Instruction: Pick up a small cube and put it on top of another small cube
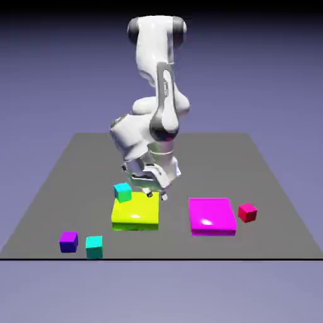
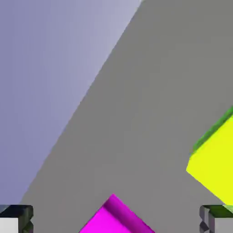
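The small purple cube (image 1: 69, 241) rests on the grey table near its front edge, at the exterior view's left, and is out of the hand view. A teal cube (image 1: 94, 246) sits just beside it. Another teal cube (image 1: 123, 192) lies on the far left corner of the flat yellow block (image 1: 135, 213). My gripper (image 1: 156, 194) hangs over the yellow block's far edge, well away from the purple cube. In the hand view my gripper (image 2: 116, 220) is open, its grey fingertips (image 2: 16, 218) wide apart and holding nothing.
A flat magenta block (image 1: 212, 216) lies to the yellow block's right, with a red cube (image 1: 247, 212) beside it. The hand view shows a corner of the magenta block (image 2: 113, 217), part of the yellow block (image 2: 216, 168) and the table's edge against the backdrop.
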`<action>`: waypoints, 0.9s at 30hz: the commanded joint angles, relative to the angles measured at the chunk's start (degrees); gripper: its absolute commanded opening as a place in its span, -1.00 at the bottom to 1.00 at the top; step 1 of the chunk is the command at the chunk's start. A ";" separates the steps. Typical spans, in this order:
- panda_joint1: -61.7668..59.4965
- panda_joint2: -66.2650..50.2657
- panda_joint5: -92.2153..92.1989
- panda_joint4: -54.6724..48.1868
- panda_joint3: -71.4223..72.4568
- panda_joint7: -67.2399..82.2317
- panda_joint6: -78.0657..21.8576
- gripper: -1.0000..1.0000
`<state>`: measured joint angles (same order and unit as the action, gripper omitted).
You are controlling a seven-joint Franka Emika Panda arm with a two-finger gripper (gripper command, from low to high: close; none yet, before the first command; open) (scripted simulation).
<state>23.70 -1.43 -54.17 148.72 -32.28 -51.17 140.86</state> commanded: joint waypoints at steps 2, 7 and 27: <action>1.93 -3.09 -4.99 -0.96 -2.78 -0.79 -2.89 0.00; 6.69 -10.82 -17.45 -3.35 -9.71 -2.76 -10.11 0.00; 20.58 -41.02 -67.28 -9.79 -33.03 -11.35 -36.41 0.00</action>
<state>44.28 -42.44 -121.45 138.93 -65.31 -62.51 104.45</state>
